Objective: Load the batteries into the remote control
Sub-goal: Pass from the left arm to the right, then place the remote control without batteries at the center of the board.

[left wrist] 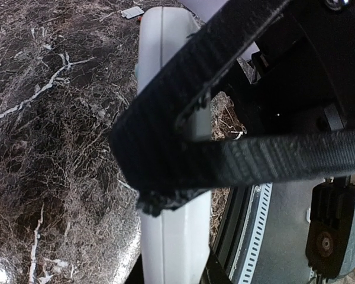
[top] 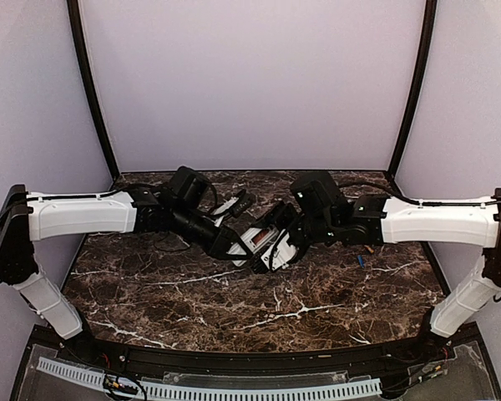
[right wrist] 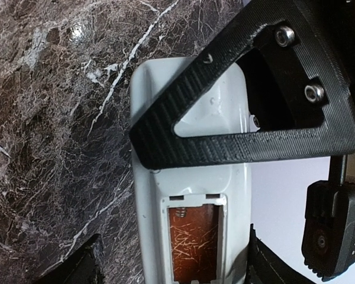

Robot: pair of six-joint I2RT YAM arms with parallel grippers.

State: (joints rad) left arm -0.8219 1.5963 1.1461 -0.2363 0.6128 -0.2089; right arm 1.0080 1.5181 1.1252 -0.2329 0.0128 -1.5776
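Observation:
The white remote control (top: 257,240) is held off the table at the centre between both grippers. My left gripper (top: 238,249) is shut on it; in the left wrist view the remote (left wrist: 171,236) runs edge-on between the fingers. My right gripper (top: 282,246) is open around it: in the right wrist view one finger (right wrist: 269,260) is at the remote's edge and the other (right wrist: 77,266) stands apart. The remote's back (right wrist: 189,177) shows the uncovered battery bay (right wrist: 192,242), brown-orange inside, with a spring and no battery. The blue battery (top: 361,261) and orange battery (top: 369,249) lie on the table under the right arm.
A small flat whitish cover plate (left wrist: 132,12) lies on the dark marble table (top: 234,309) beyond the remote. The other gripper's black finger crosses each wrist view. A white perforated rail (top: 234,388) runs along the near edge.

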